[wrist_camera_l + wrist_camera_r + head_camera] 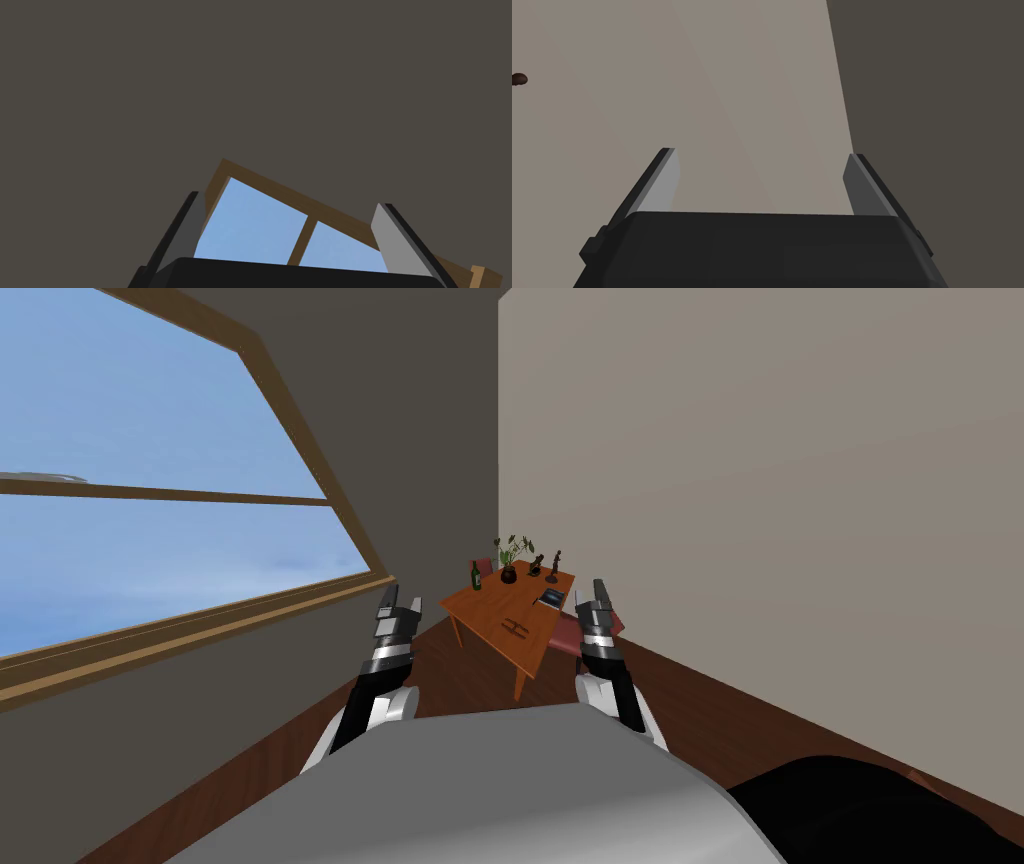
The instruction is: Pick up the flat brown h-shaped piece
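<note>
While left hand [400, 602] and right hand [599, 590] hang released, h-shaped piece [516, 628] lies flat near table [480, 600] front edge, well ahead.

Left arm [372, 688]: raised ahead at 11 o'clock, forearm pointing forward.
Left jaws: spread wide, fingers [392, 242] well apart, holding nothing.
Right arm [612, 673]: raised ahead at 1 o'clock, about level with the left.
Right jaws: spread wide, fingers [661, 184] well apart, holding nothing.

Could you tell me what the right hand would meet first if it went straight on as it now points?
Probably the beige wall, framed by the open fingers of the right hand, close to its corner with the dark grey wall; how far off is unclear.
</note>
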Motion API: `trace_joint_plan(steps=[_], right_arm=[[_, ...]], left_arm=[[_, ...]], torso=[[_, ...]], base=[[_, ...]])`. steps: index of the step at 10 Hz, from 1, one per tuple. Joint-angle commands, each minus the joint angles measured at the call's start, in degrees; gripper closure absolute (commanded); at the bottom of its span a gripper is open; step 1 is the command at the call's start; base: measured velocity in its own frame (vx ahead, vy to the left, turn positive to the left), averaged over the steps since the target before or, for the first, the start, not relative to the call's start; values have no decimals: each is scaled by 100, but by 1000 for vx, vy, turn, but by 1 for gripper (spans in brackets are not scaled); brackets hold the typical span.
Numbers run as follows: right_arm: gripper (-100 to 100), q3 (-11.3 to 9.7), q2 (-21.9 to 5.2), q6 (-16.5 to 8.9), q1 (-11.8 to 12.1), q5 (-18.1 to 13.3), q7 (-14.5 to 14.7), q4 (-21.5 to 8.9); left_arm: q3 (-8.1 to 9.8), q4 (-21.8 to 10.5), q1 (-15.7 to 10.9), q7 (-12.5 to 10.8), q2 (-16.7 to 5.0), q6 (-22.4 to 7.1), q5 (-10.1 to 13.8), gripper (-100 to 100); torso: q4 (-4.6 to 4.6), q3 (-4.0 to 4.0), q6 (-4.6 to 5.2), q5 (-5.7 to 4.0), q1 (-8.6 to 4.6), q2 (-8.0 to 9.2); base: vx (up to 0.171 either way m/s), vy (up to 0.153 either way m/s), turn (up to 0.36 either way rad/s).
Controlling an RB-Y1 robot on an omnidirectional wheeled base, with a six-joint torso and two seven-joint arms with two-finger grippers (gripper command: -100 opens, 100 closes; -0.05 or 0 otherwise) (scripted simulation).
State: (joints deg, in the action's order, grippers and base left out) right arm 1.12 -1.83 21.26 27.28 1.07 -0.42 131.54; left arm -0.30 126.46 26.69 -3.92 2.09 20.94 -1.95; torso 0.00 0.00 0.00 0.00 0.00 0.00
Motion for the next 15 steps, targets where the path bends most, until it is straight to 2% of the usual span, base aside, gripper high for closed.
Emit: trace_joint_plan(steps=[1,6,7,8,10,11,13,14,15], right_arm=[[-100,-16,-201,-11,52,-86,20,-150],[-100,-144,-950,-39,233,-471,129,-792],[-100,-188,-1088,-43,276,-573,163,-1022],[-100,-188,-1137,-43,276,-573,163,-1025],[-100,-294,-1531,-48,368,-796,249,-1423],[-100,-294,-1531,-48,368,-796,249,-1451],[-100,-421,-1937,-51,467,-1034,356,-1832],[-100,-421,-1938,-51,467,-1034,356,-1934],[-100,-491,-2142,-50,516,-1156,419,-2167]], left_arm=[[0,0,0,0,0,0,0,0],[0,0,-1,0,0,0,0,0],[-1,0,0,0,0,0,0,0],[-1,0,-1,0,0,0,0,0],[0,0,0,0,0,0,0,0],[-1,0,0,0,0,0,0,0],[-1,0,0,0,0,0,0,0],[-1,0,0,0,0,0,0,0],[0,0,1,0,0,0,0,0]], torso=[[0,0,0,0,0,0],[3,8,-1,1,7,13],[2,4,-1,2,12,7],[1,2,-2,3,17,4],[0,0,-1,2,10,0],[-1,-2,-1,4,16,-4],[-1,-4,-1,3,14,-6],[-2,-5,-1,4,18,-9],[-2,-5,1,4,17,-9]], base=[[-58,-4,39],[-46,16,89],[-11,56,141],[-4,35,48],[10,44,131],[13,43,54],[23,53,168],[23,49,49],[23,57,141]])
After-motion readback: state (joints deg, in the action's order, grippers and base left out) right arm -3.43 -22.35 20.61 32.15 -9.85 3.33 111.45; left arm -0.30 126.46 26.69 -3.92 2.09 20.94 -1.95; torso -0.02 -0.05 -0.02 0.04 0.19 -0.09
